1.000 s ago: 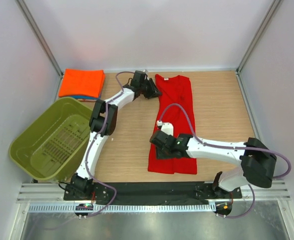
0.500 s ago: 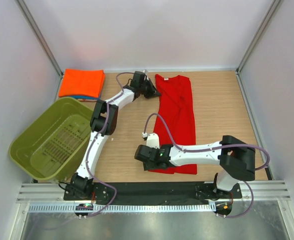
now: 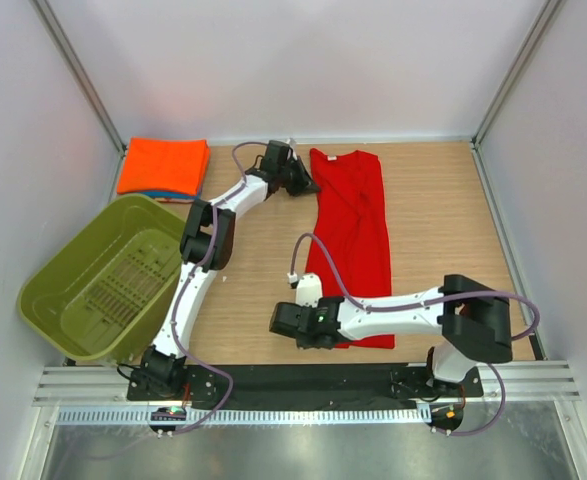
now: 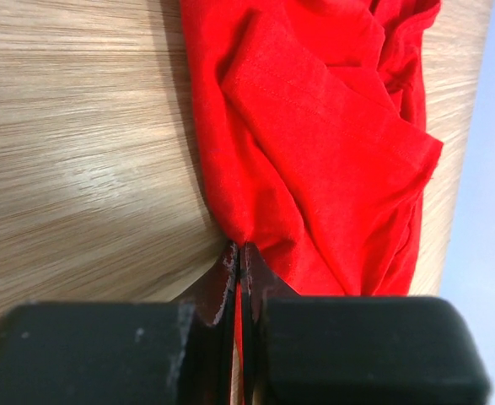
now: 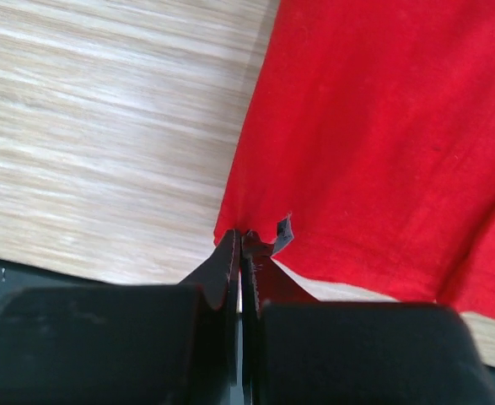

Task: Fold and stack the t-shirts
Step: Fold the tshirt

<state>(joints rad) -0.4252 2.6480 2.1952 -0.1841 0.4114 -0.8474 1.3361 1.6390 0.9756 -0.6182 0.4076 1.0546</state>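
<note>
Since the red t-shirt (image 3: 353,235) looked light and floppy, left gripper (image 4: 239,253) and right gripper (image 5: 240,240) each sat clamped on an edge corner.

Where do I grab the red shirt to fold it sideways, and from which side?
Its left long edge, at both end corners, coming from the left: the red shirt lies spread lengthwise with that edge free. Left gripper and right gripper are pinched there.
</note>
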